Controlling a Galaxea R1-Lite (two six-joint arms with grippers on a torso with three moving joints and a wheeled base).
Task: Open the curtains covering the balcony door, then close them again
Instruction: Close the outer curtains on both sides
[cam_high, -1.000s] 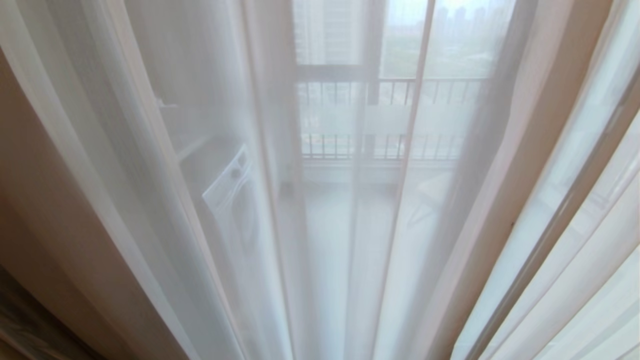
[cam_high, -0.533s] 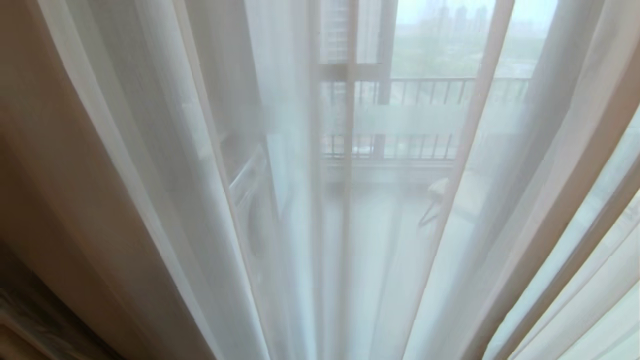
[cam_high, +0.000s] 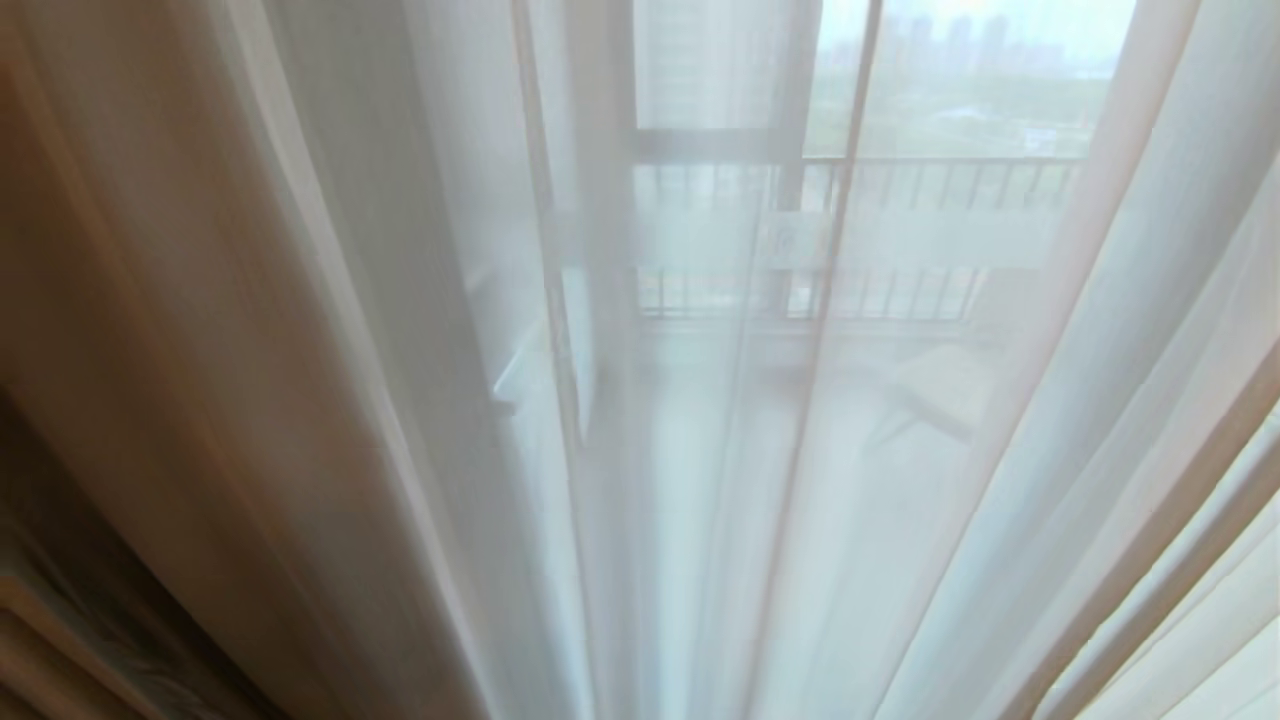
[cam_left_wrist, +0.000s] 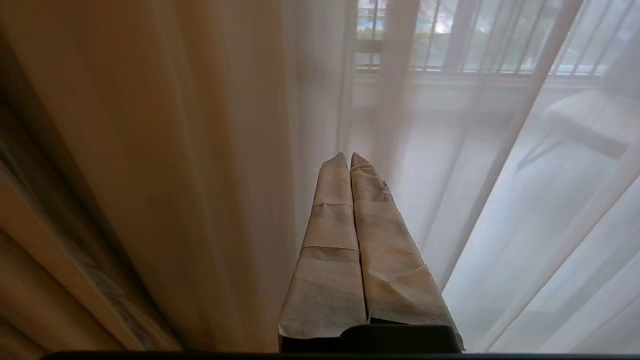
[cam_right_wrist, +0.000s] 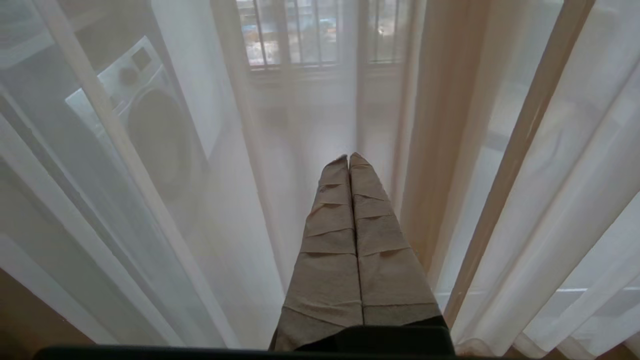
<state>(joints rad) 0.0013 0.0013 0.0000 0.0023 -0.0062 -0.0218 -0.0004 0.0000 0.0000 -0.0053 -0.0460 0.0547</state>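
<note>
- Head view holds neither arm; curtains fill it, in two layers.
- At the left edge hangs one panel of thick beige drape (cam_high: 130, 400), bunched in folds.
- Beside it to the right, sheer voile (cam_high: 700, 480) spans the remainder, pleated, with several darker seam lines running down it.
- Through the voile a dark frame (cam_high: 790, 100) and one railing (cam_high: 900, 240) of thin bars show, with a pale frosted band (cam_high: 900, 238) across them; whether this is the door itself cannot be told.
- Distant towers (cam_high: 960, 35) stand beyond, blurred.
- Left wrist view: left gripper (cam_left_wrist: 349, 159), its two fingers (cam_left_wrist: 332, 220) wrapped in tan tape and pressed together with nothing between them, points at the line where drape (cam_left_wrist: 150, 165) meets voile (cam_left_wrist: 500, 210).
- Right wrist view: right gripper (cam_right_wrist: 348, 159), two taped fingers (cam_right_wrist: 377, 235) likewise closed and empty, faces the voile (cam_right_wrist: 550, 200).
- One washer (cam_right_wrist: 150, 125) with a round door shows through it.
- No writing or brand can be read anywhere.
</note>
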